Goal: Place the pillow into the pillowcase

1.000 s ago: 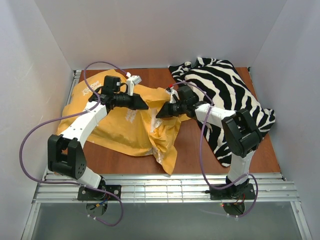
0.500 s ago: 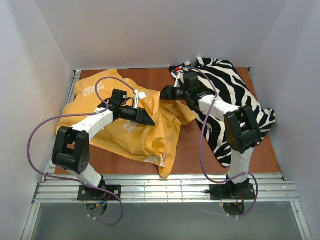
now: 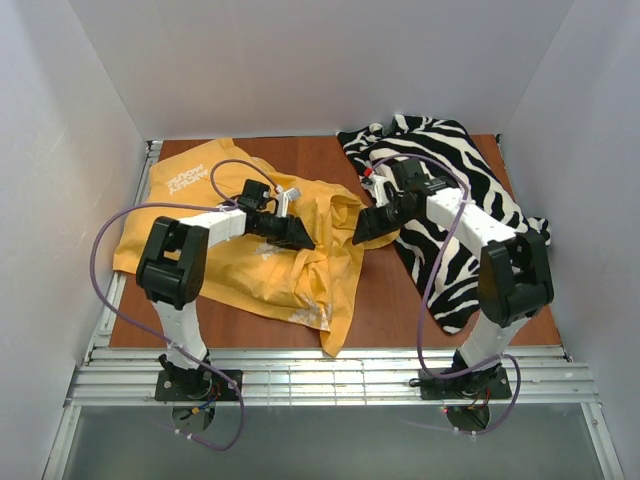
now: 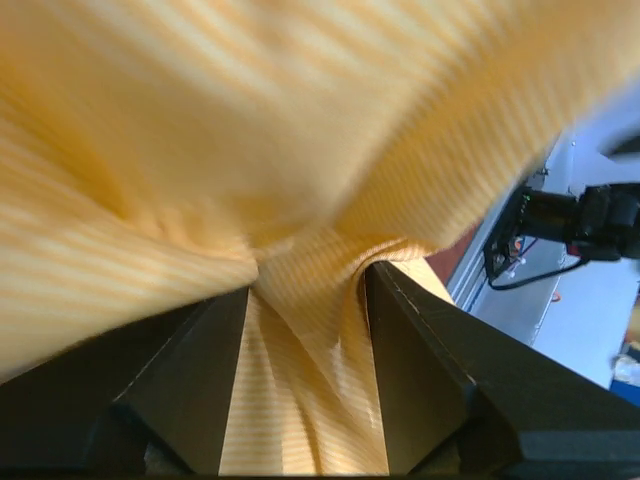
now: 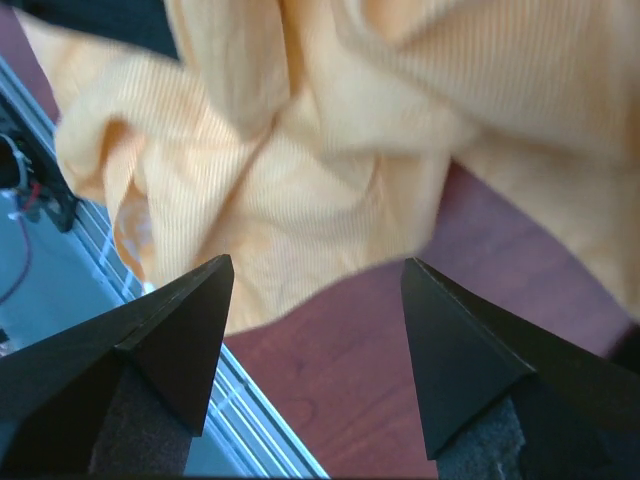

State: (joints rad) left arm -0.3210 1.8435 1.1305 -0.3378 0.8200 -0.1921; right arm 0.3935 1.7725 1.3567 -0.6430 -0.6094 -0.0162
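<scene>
The orange-yellow pillowcase [image 3: 250, 270] lies crumpled on the left half of the wooden table [image 3: 385, 300]. The pillow is hidden from every view. My left gripper [image 3: 300, 240] rests low on the pillowcase's middle. In the left wrist view its jaws stand apart, and a loose fold of the pillowcase [image 4: 300, 120] runs between them at the left gripper [image 4: 308, 280]. My right gripper [image 3: 362, 232] hovers just right of the case's edge. It is open, with bare wood and the case's edge showing between the fingers of the right gripper [image 5: 316, 262], and the pillowcase [image 5: 330, 180] lies just beyond the tips.
A black-and-white zebra-striped cloth [image 3: 450, 180] is heaped over the right back part of the table, under the right arm. White walls close in three sides. A metal rail [image 3: 330, 375] runs along the near edge. Purple cables loop from both arms.
Both grippers have opened and let go of the pillowcase's middle fold, and the fabric has sagged flatter. The left gripper moved nearer and lower; the right swung far, then back right off the case.
</scene>
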